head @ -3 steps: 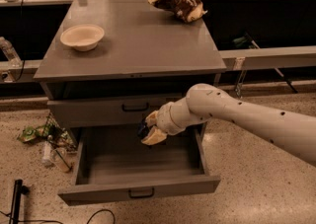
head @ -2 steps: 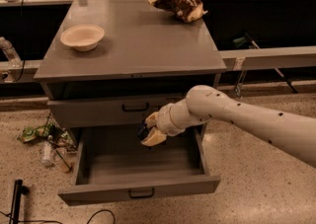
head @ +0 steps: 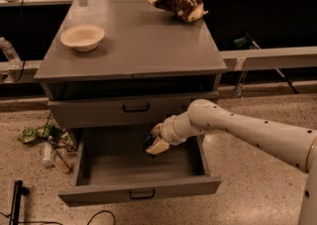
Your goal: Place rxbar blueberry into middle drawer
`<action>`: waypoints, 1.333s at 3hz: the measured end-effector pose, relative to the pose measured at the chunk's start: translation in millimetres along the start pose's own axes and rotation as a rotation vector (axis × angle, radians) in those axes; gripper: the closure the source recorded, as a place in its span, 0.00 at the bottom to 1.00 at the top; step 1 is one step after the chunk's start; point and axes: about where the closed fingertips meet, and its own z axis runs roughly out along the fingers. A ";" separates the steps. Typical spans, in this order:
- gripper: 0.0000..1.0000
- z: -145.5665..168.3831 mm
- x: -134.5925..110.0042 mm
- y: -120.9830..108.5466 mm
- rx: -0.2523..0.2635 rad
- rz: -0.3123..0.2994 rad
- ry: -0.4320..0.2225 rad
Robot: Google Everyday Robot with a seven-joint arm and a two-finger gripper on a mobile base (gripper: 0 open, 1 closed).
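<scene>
The middle drawer is pulled open. Above its floor, toward 3 o'clock, hangs the gripper. Its fingers squeeze the dark rxbar blueberry, which is mostly hidden. The arm reaches in from 3 o'clock and is cut off at the edge. Far back on the table lies a snack bag.

Claw: cream-tan, blunt, set over the floor of the open drawer. Just right of the claw is a short white wrist with a darker seam ring round it. Farther right is the arm, a smooth white tube with a rounded bulge near the wrist, thickening away from the claw. Small dark dots are scattered along the shell.
</scene>
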 end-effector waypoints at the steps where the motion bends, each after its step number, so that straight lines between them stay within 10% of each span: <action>1: 1.00 28.0 28.5 -5.2 -0.017 -0.006 0.027; 4: 0.39 38.2 53.9 -1.4 0.058 0.029 0.115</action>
